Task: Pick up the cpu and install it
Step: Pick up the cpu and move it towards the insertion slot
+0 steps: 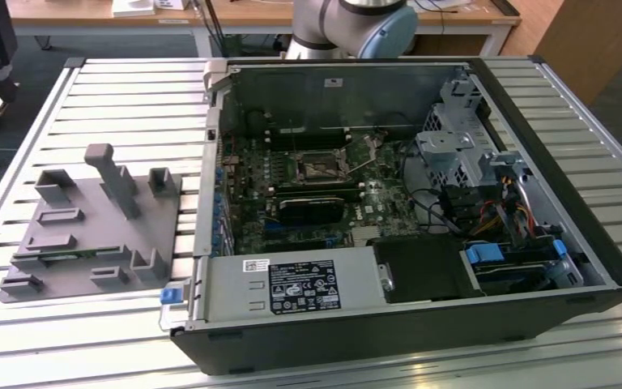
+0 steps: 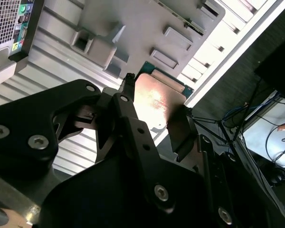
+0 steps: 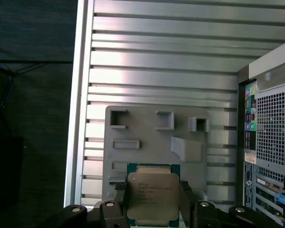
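Note:
The cpu is a flat square chip with a silver metal top and a green rim, and my gripper is shut on it, one black finger on each side. In the second wrist view the cpu shines between the same black fingers of the gripper. It hangs in the air above the grey fixture plate, apart from it. The black square socket with its metal lever lies open in the middle of the motherboard, inside the computer case.
The grey fixture plate with raised holders lies on the slatted metal table, to the exterior view's left of the case. The case's rear panel stands beside the plate. The arm's base rises behind the case.

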